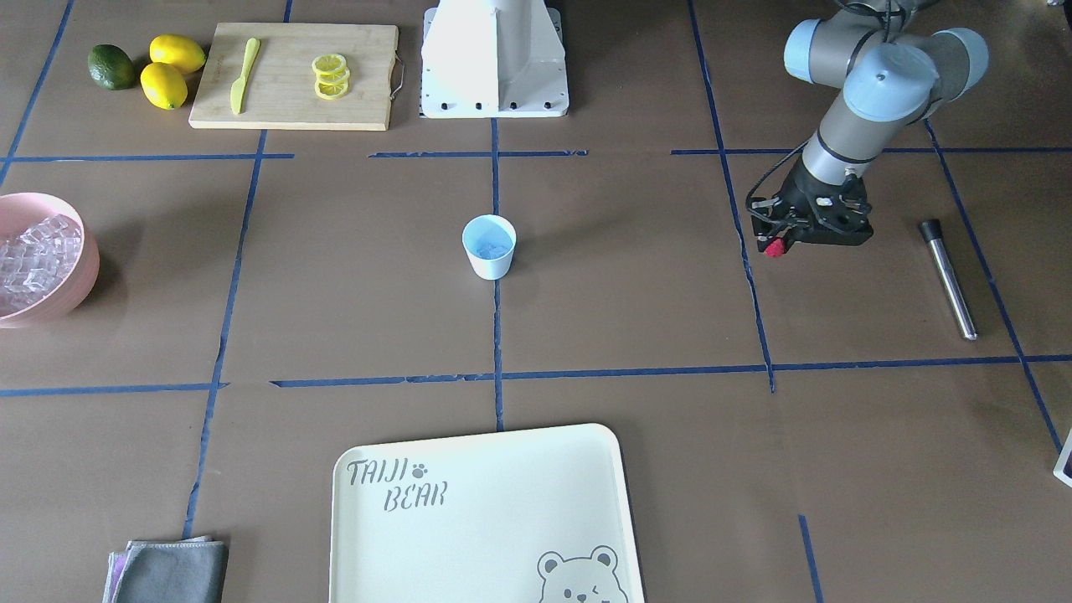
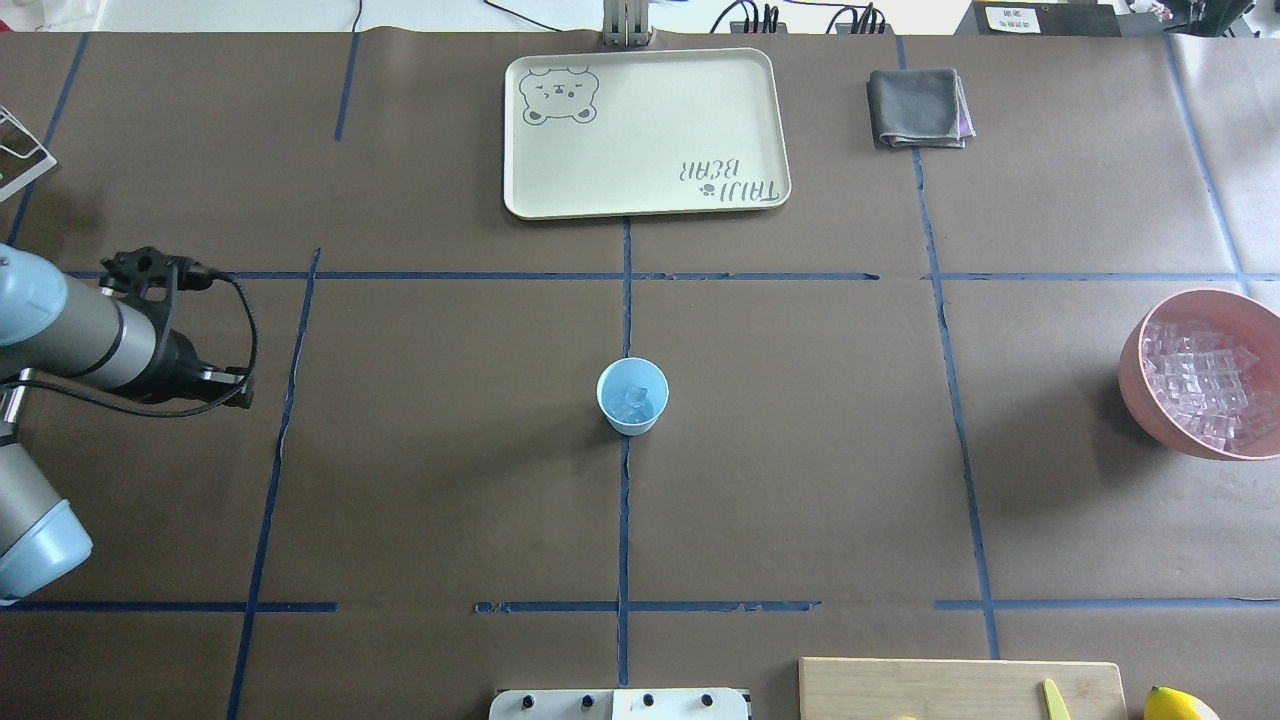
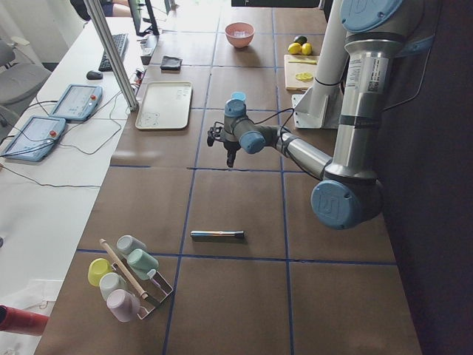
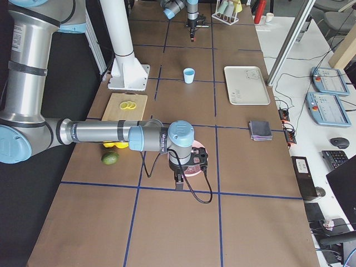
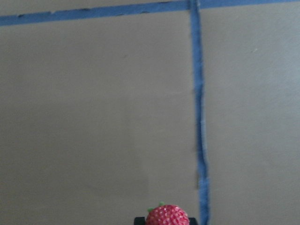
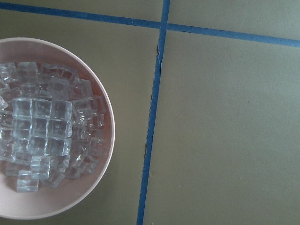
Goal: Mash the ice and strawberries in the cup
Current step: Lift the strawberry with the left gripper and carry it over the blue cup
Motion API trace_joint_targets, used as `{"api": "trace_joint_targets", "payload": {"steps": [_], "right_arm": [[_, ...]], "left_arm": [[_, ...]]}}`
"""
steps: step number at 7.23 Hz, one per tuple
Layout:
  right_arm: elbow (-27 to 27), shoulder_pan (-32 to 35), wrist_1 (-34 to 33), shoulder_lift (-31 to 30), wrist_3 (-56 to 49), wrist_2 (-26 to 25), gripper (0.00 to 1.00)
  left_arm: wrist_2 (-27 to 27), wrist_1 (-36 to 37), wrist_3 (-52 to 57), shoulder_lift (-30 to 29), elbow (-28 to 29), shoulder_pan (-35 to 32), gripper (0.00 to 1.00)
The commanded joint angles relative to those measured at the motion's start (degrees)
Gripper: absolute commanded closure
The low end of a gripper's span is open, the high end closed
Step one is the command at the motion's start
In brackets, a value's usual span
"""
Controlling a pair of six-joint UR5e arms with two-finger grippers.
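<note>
The white cup (image 1: pixel 489 247) with a light-blue inside stands at the table's middle, also in the overhead view (image 2: pixel 632 396), with a few ice cubes (image 2: pixel 634 398) in it. My left gripper (image 1: pixel 777 245) is shut on a small red strawberry (image 1: pixel 775 247), held low over the table far to the cup's side; the berry shows at the bottom of the left wrist view (image 5: pixel 167 216). My right gripper (image 4: pixel 179 178) hangs by the pink bowl (image 4: pixel 192 158); it is open. More ice (image 6: pixel 42 131) fills that bowl (image 6: pixel 110 136).
A metal muddler rod (image 1: pixel 948 278) lies beyond my left gripper. A cream tray (image 1: pixel 486 519) sits at the operators' side, a grey cloth (image 1: pixel 172 571) beside it. A cutting board (image 1: pixel 293 109) with lemon slices and a knife, lemons (image 1: pixel 172 71) and a lime (image 1: pixel 111 67) lie near the base.
</note>
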Motion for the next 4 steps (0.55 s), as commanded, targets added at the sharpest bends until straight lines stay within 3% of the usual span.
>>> {"api": "trace_joint_targets", "payload": {"steps": [1, 4], "right_arm": [[0.0, 0.0, 0.0, 0.1, 0.0, 0.0, 0.0], [0.0, 0.0, 0.0, 0.2, 0.0, 0.0, 0.01]], "left_arm": [[0.0, 11.8, -5.0, -13.4, -0.2, 2.0, 0.96], [5.2, 13.2, -19.8, -27.2, 4.8, 12.4, 0.94]]}}
